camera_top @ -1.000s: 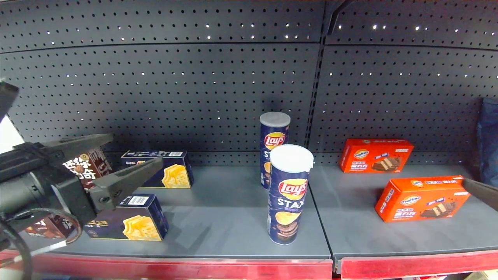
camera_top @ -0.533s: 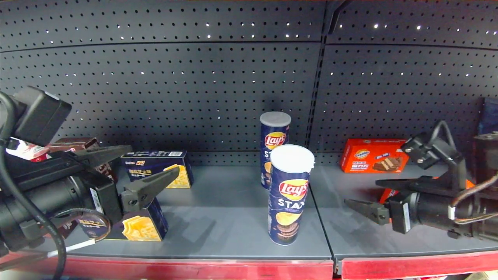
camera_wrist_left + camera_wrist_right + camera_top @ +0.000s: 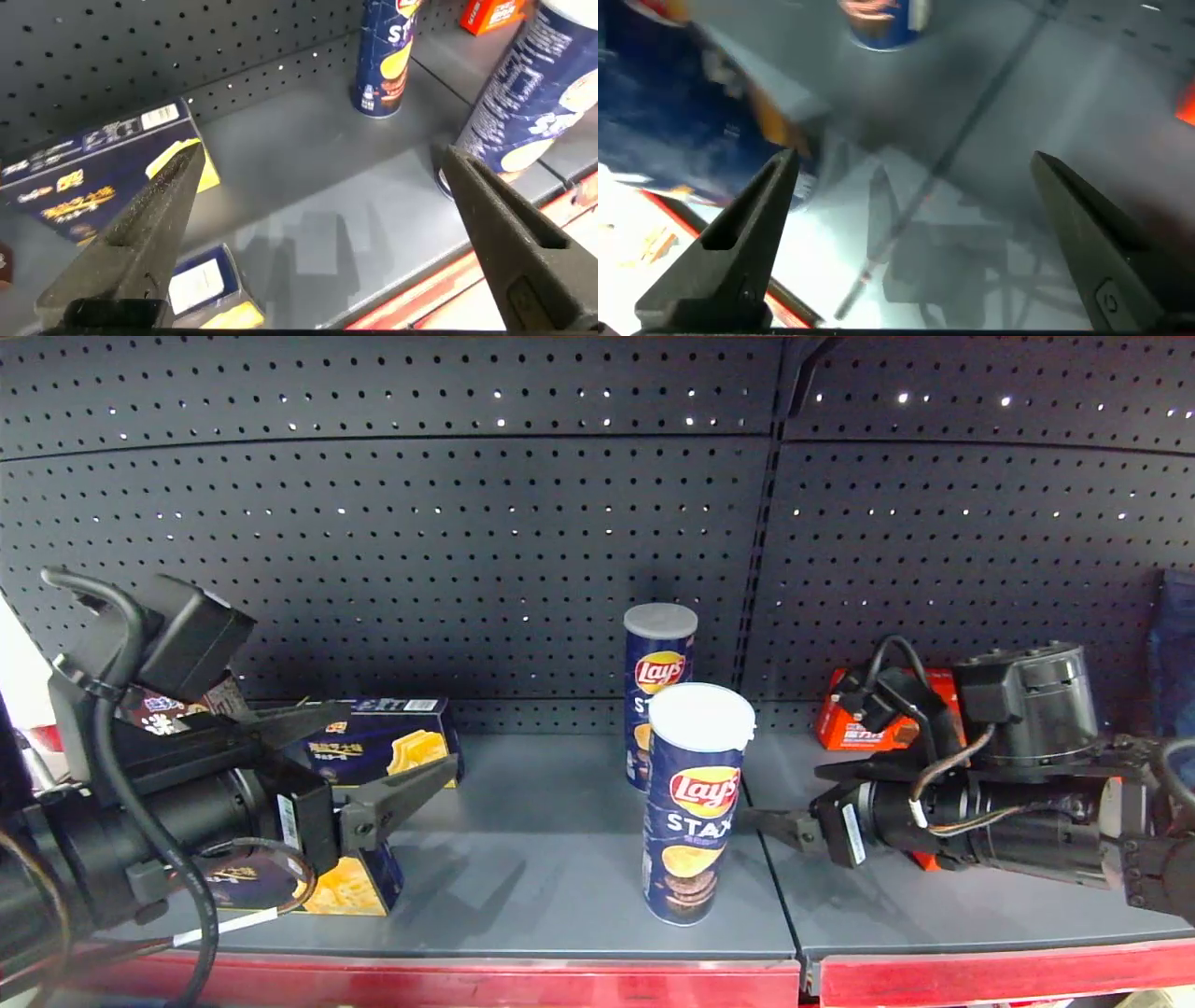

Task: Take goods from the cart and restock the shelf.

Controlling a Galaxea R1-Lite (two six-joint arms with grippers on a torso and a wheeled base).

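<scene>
Logged front can (image 3: 695,803) upright near the shelf (image 3: 560,859) lip, lined up ahead of rear can (image 3: 659,681), as for a stocked row. Found left end effector (image 3: 401,737) spread wide and empty, low by the blue boxes (image 3: 383,742). Found right end effector (image 3: 789,795) likewise spread and empty, tips just beside the front can. Judged as flanking the can to square it up; risk of tipping.

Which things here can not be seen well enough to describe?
Head view: the right arm covers most of the rear orange box and nearly all of the front orange box.
Head view: the left arm hides part of the front blue box.
Right wrist view: blurred, the blue shape is unidentifiable.
</scene>
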